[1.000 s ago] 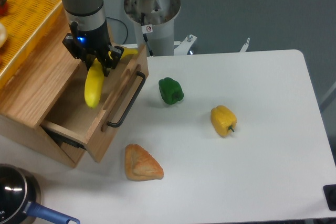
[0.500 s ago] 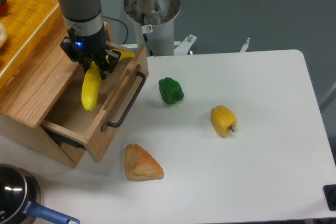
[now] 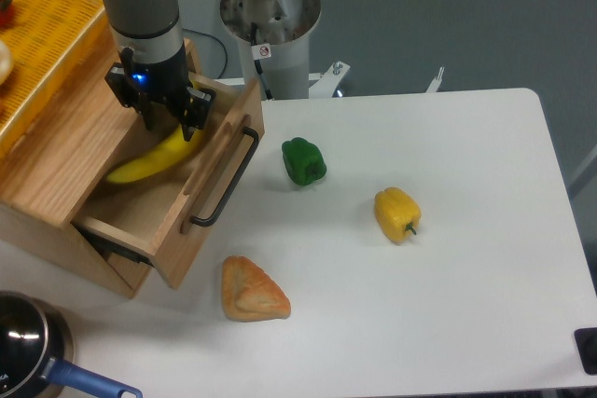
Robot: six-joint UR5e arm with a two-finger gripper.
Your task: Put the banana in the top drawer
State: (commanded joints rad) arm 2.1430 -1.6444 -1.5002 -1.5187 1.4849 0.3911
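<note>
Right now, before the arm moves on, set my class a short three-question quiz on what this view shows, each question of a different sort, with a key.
1. True or false: the top drawer is pulled open.
2. Which item lies nearest the drawer's black handle? A) green pepper B) yellow pepper C) pastry
3. Fill in: the banana lies inside the ____, just below the tool.

Key:
1. True; its front stands out from the wooden cabinet.
2. A.
3. Drawer; the tool's fingers have let go of the banana.
</note>
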